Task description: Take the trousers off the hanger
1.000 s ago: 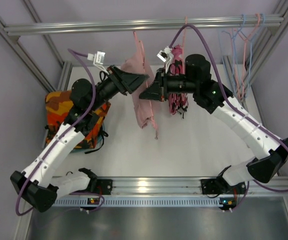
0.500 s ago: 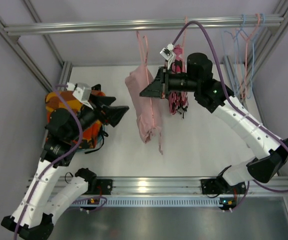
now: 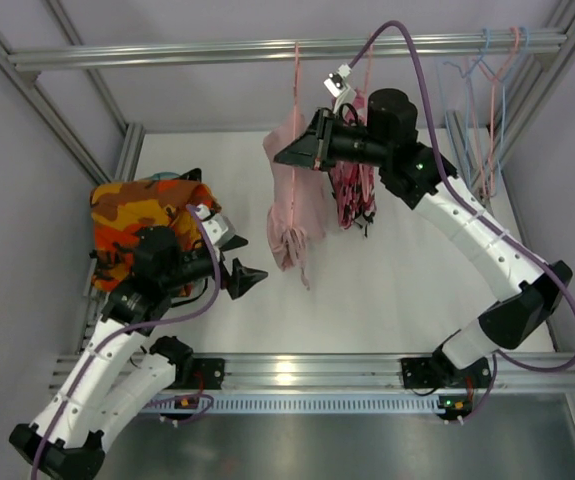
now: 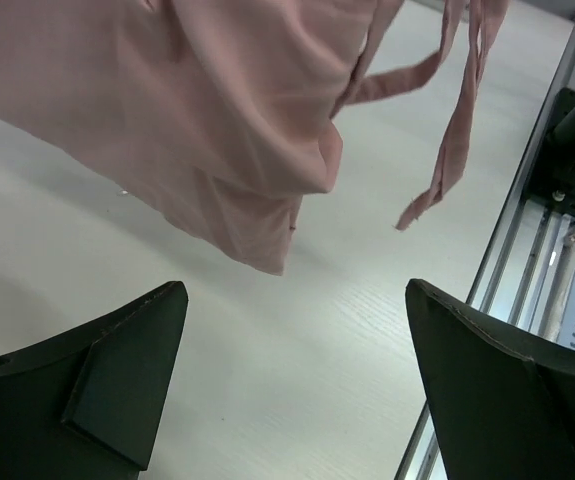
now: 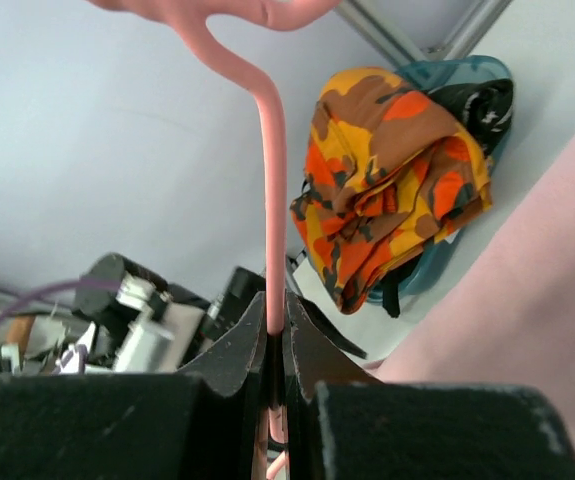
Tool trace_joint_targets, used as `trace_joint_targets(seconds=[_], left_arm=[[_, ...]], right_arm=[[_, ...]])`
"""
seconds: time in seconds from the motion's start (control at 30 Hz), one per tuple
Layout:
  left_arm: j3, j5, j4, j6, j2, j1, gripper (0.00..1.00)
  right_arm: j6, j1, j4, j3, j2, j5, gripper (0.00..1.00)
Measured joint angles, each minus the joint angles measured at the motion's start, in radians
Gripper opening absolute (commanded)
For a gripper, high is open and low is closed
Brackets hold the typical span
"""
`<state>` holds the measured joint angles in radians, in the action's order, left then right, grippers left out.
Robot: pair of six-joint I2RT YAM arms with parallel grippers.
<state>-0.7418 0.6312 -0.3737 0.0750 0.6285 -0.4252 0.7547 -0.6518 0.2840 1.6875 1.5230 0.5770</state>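
Top external view: right arm stretches high, right gripper (image 3: 283, 158) pinched shut on the pink hanger (image 5: 272, 200) bearing the pale pink trousers (image 3: 292, 215); left arm folds low, left gripper (image 3: 251, 276) wide open and empty, near the camouflage trousers (image 3: 132, 215).

A white wood-grain table (image 3: 407, 270) sits inside an aluminium frame, with an overhead bar (image 3: 167, 52) crossing the far side and a slotted rail (image 3: 297, 372) along the near edge, all between plain lilac-grey walls (image 3: 27, 200). A cluster of thin blue and pink spare hangers (image 3: 487, 70) hangs at the bar's right end. A dark pink and black tangle (image 3: 352, 205), too tangled to identify, shows near the table's middle, and a teal container (image 5: 477, 75) with black straps (image 5: 482, 105) sits at the left side.
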Motion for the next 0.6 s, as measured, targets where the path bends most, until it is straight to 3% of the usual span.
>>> trace_joint_targets(seconds=[0.23, 0.6], left_arm=[[0.105, -0.111, 0.105, 0.006, 0.043, -0.042, 0.99], [0.14, -0.244, 0.365, -0.055, 0.138, -0.129, 0.98]], right_arm=[[0.041, 0.014, 0.009, 0.043, 0.048, -0.059, 0.0], [0.08, 0.014, 0.01, 0.069, 0.075, -0.076, 0.0]])
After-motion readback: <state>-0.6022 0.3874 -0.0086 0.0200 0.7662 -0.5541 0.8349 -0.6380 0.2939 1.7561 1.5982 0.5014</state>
